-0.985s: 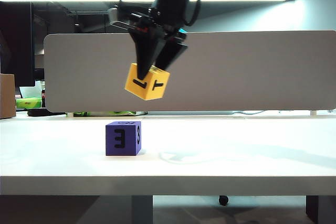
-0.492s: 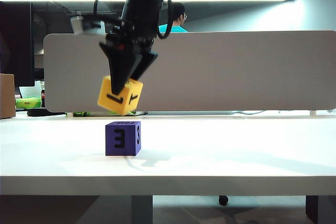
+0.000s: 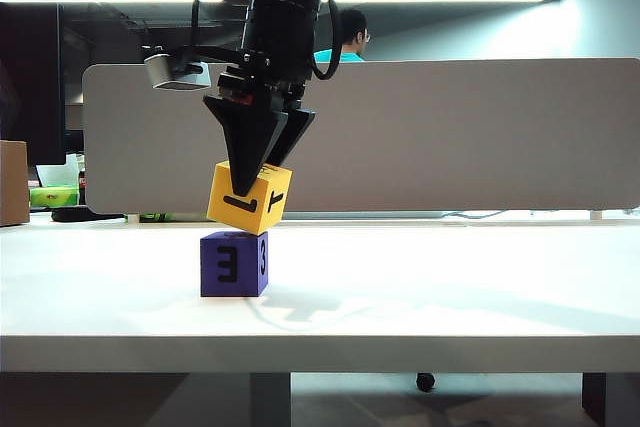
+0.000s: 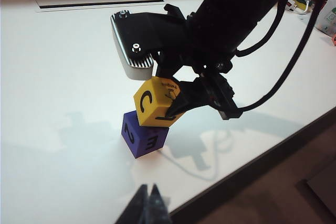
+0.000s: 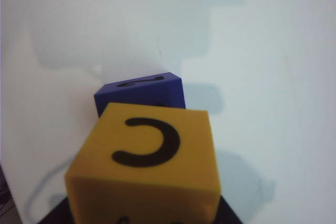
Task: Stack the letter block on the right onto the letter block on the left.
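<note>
The yellow letter block hangs tilted in my right gripper, which is shut on it from above. Its lower edge sits just over the top of the purple letter block, which rests on the white table; I cannot tell if they touch. In the left wrist view the yellow block overlaps the purple block, with the right gripper clamped on it. The right wrist view shows the yellow block close up, with the purple block beyond it. My left gripper is shut, empty, and away from both blocks.
A grey partition board runs behind the table, with a person beyond it. A cardboard box stands at the far left. The table's front edge is near the camera. Cables trail from the right arm.
My right gripper has carried the yellow block left and downward, from high on the purple block's right to directly above it. The purple block has not moved.
</note>
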You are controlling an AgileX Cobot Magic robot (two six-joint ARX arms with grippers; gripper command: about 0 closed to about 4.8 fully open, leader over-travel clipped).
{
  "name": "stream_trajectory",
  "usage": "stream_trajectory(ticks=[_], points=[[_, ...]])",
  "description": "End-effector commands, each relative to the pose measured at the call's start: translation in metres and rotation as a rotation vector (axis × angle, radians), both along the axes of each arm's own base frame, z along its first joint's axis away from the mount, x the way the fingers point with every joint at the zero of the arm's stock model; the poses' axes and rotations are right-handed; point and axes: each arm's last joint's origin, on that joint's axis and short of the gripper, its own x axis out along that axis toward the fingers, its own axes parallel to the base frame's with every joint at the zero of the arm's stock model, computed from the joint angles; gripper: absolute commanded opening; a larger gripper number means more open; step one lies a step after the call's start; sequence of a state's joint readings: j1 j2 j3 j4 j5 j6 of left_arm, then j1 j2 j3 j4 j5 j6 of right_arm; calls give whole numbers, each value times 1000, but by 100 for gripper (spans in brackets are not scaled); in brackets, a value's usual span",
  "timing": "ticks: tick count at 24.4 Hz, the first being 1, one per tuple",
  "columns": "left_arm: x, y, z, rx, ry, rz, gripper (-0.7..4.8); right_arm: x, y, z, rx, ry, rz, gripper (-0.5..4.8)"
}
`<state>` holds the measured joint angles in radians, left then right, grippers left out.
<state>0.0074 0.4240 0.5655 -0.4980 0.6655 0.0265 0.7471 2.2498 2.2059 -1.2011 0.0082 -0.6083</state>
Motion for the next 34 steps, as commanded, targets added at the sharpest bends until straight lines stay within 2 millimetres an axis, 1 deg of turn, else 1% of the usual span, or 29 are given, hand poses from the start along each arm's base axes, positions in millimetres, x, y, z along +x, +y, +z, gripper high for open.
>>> stream_trajectory(ticks=[1,2,8,10,11,12,15,17,18,20,21,22,24,29,31,34], points=[[0,0,3,3,-16,-1,-6,0,1,3,14,-16,3,351],[0,0,3,3,-15,-1,-6,1,1,3,16,-19,3,360],[0,0,3,2,-15,-1,-6,1,3,4,28,-32,5,370],[0,0,3,3,-15,-1,-6,-1,5,4,26,-30,10,387],[0,0,3,3,-15,-1,-6,-4,5,8,13,-48,7,422],[0,0,3,3,-16,-1,-6,-9,8,11,-1,-74,0,436],[0,0,3,10,-18,18,-6,-19,10,22,11,-84,-13,436],[1,1,3,22,-24,56,-6,-25,11,32,40,-91,-52,435],[1,2,3,21,-20,85,-6,-29,11,37,48,-103,-74,405],[2,4,3,-1,11,182,-6,-38,6,53,64,-118,-122,53],[3,5,3,-7,18,209,-6,-43,2,61,90,-106,-125,-6],[3,6,4,0,12,234,-6,-45,0,68,106,-117,-134,-10],[0,7,6,15,-17,305,-6,-49,-6,89,178,-171,-136,-10],[-15,12,12,42,-115,462,-6,-59,-18,135,380,-301,-132,-10],[-23,14,13,48,-166,533,-5,-64,-23,152,451,-351,-129,-10],[-33,15,14,38,-249,597,-5,-71,-30,171,525,-408,-124,-10]])
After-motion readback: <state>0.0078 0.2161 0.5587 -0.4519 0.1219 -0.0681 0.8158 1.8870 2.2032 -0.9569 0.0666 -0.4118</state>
